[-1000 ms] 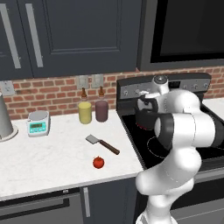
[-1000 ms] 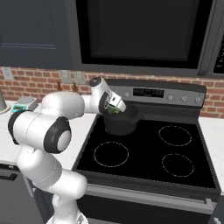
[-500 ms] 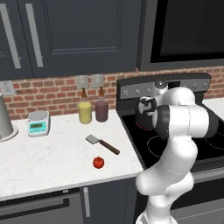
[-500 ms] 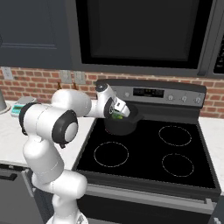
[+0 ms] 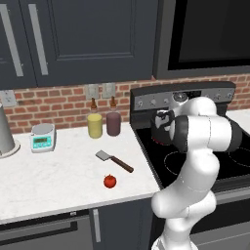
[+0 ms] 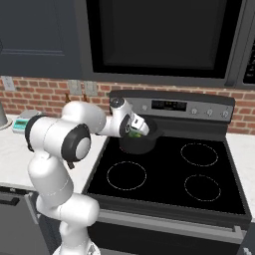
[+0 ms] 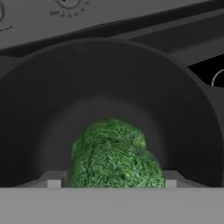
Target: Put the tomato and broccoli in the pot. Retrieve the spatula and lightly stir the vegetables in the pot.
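Note:
My gripper [image 7: 112, 181] hangs over the dark pot [image 7: 109, 61] with its fingers shut on the green broccoli [image 7: 113, 157], which sits just inside the pot's mouth. From the right base the gripper [image 6: 134, 130] tilts down at the pot [image 6: 138, 145] on the stove's back left burner, and a bit of broccoli [image 6: 133, 134] shows at its tip. In the left base view the hand [image 5: 163, 119] covers most of the pot [image 5: 157, 135]. The red tomato [image 5: 110, 181] and the spatula [image 5: 113, 160] lie on the white counter left of the stove.
A yellow jar [image 5: 94, 125] and a maroon jar [image 5: 113, 123] stand at the brick wall, with a small scale [image 5: 42, 137] and a metal canister [image 5: 5, 134] further left. The black stove top [image 6: 199, 172] spreads to the right of the pot.
The hand with the broccoli has shifted a little to the right and down toward the pot's mouth, and the arm's elbow has swung round. Tomato and spatula lie as before.

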You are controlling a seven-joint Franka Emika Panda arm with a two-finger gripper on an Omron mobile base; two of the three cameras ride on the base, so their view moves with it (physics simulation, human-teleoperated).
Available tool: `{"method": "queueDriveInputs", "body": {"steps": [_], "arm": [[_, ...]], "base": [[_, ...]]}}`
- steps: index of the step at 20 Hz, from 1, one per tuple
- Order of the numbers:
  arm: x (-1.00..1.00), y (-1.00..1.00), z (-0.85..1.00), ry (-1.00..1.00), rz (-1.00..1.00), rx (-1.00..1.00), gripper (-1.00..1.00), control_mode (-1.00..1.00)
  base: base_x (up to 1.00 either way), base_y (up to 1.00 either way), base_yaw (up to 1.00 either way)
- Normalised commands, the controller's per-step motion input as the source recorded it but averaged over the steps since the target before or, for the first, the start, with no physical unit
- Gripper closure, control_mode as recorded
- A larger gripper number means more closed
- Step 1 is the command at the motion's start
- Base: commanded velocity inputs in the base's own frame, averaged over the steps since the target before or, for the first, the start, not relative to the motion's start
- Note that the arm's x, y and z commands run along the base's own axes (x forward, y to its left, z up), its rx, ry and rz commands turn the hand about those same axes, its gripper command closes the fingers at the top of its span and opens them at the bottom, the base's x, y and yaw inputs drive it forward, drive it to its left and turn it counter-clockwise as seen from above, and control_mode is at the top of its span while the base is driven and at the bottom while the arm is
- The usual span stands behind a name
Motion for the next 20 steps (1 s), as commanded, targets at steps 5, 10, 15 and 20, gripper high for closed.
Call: {"method": "queueDriveInputs", "body": {"steps": [5,10,15,20], "arm": [[-0.03,0.0,0.38,-0.01,0.02,0.0,-1.0,-1.0],[-0.28,0.05,0.41,-0.05,0.02,0.0,-1.0,-1.0],[-0.98,0.35,0.62,-0.2,0.03,0.0,-1.0,-1.0],[-1.0,0.57,0.56,-0.18,0.02,-0.01,-1.0,-1.0]], "base": [[0.0,0.0,0.0],[0.0,0.0,0.0],[0.0,0.0,0.0],[0.0,0.0,0.0]]}}
